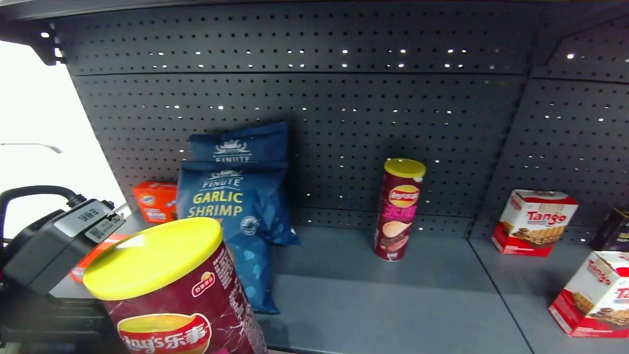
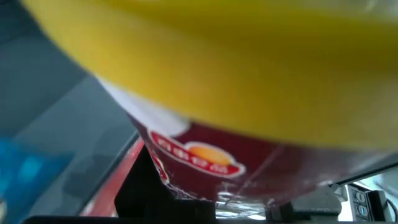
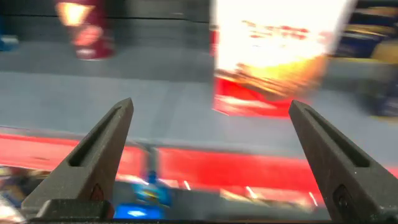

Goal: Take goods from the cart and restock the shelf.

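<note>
1. Black left gripper [image 2: 217,198] closed on a maroon can [image 1: 167,290] with a yellow lid. Hold taken on the body below the lid, fingers mostly hidden behind the tube.
2. Held tilted and off the surface at the front left of the shelf [image 1: 373,295], lid end up and close to the head camera. Not yet set down.
3. Likely light and stiff: a thin-walled tube, round and glossy, probably apt to slip or turn in a loose grip and to dent under a hard one. Brittle contents by the look, better not dropped or knocked.
4. Best taken across the middle of the body, never by the push-on lid, liable to pop off. Tall and narrow, prone to topple unless stood flat before release.
5. Just behind: two blue bags [image 1: 231,216] leaning on the perforated back wall [image 1: 344,123], an orange box [image 1: 155,200] beside them at the left.
6. Farther right, well apart: a second can [image 1: 399,209] of the same kind, upright near the back wall, with open floor between can and bags. Seemingly the natural spot.
7. Farther right again, white-and-red boxes [image 1: 535,222] in the next bay.
8. Right gripper [image 3: 211,155] in front of the shelf's red front edge, fingers spread wide, nothing between them.
</note>
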Available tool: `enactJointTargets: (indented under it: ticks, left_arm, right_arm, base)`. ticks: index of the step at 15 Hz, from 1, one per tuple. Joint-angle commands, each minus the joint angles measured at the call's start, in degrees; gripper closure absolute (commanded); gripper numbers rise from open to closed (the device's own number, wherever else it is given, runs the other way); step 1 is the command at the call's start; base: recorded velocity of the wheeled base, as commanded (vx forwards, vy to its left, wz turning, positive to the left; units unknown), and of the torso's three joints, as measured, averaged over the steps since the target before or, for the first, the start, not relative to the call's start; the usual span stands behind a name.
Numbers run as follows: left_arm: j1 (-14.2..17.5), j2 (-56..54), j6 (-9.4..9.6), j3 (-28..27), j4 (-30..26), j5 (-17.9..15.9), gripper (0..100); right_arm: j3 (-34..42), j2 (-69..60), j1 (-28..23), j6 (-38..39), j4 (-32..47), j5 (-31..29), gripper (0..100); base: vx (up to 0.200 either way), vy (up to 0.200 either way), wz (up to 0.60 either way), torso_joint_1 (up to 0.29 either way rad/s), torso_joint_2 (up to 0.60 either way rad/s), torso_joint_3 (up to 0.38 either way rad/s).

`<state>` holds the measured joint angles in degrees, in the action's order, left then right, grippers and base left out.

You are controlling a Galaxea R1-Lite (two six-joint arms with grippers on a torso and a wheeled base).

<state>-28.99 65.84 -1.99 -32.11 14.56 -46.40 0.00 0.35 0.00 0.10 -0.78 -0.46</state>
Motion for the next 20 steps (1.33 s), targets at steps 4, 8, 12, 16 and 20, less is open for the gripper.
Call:
enactJointTargets:
  ticks: [4,8,12,16,20]
  left_arm:
    - [0.07,0.16,-0.12,0.03,0.03,0.08,100]
    - [0.25,0.08,-0.12,0.03,0.12,0.08,100]
    - [0.25,0.08,-0.12,0.12,0.03,0.17,100]
    - [0.42,0.08,-0.12,-0.15,0.03,1.13,100]
    - [0.42,-0.01,-0.12,0.38,-0.05,1.40,100]
  right_arm:
    - [0.00,0.00,0.00,-0.01,-0.01,-0.06,0]
    - [0.00,0.00,0.00,-0.01,-0.01,0.02,0]
    - [0.00,0.00,0.00,-0.01,-0.01,0.02,0]
    - [0.00,0.09,0.00,-0.36,0.08,0.64,0]
    - [-13.18,8.87,1.67,7.46,0.25,-2.09,0]
  base:
    - [0.000,0.000,0.00,0.000,0.00,0.000]
    - [0.000,0.000,-0.15,-0.001,0.00,0.002]
    - [0.000,0.000,0.00,0.000,0.00,0.000]
    - [0.000,0.000,0.00,0.000,0.00,0.000]
    - [0.000,0.000,0.00,0.000,0.00,0.000]
